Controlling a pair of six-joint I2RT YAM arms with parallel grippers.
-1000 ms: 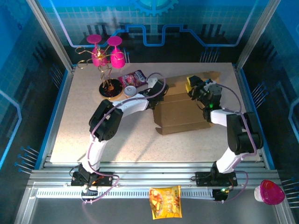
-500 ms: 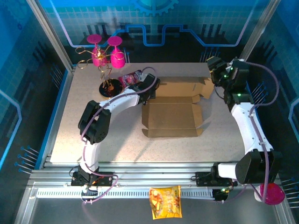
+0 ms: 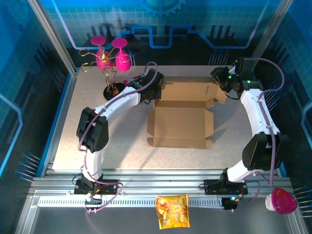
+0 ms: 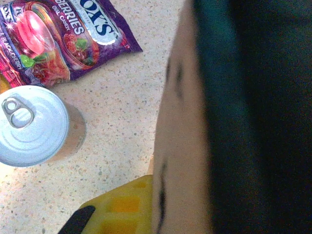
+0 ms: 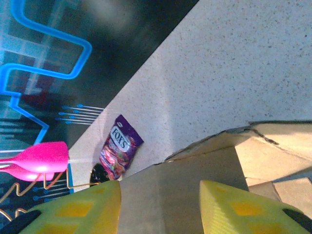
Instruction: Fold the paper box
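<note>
The paper box (image 3: 180, 122) is a brown cardboard sheet opened out in the middle of the table, with its lid panel (image 3: 187, 91) held up at the far side. My left gripper (image 3: 155, 87) sits at the box's far left corner. In the left wrist view its yellow finger (image 4: 122, 209) presses against a cardboard flap (image 4: 180, 126), shut on it. My right gripper (image 3: 222, 80) hovers at the far right corner, open. In the right wrist view, the right gripper (image 5: 160, 192) has the box's cardboard (image 5: 195, 170) showing between its yellow fingers.
A purple candy bag (image 4: 63, 34) and a silver tin can (image 4: 31, 124) lie just left of the box. Pink glasses (image 3: 109, 56) hang on a wire rack at the far left. An orange snack pack (image 3: 172, 210) and a pink cup (image 3: 282, 201) sit off the table, near the front.
The box's far panel went higher up off the table. My right arm swung from over the box out to its far right corner. My left gripper shifted farther back with the flap.
</note>
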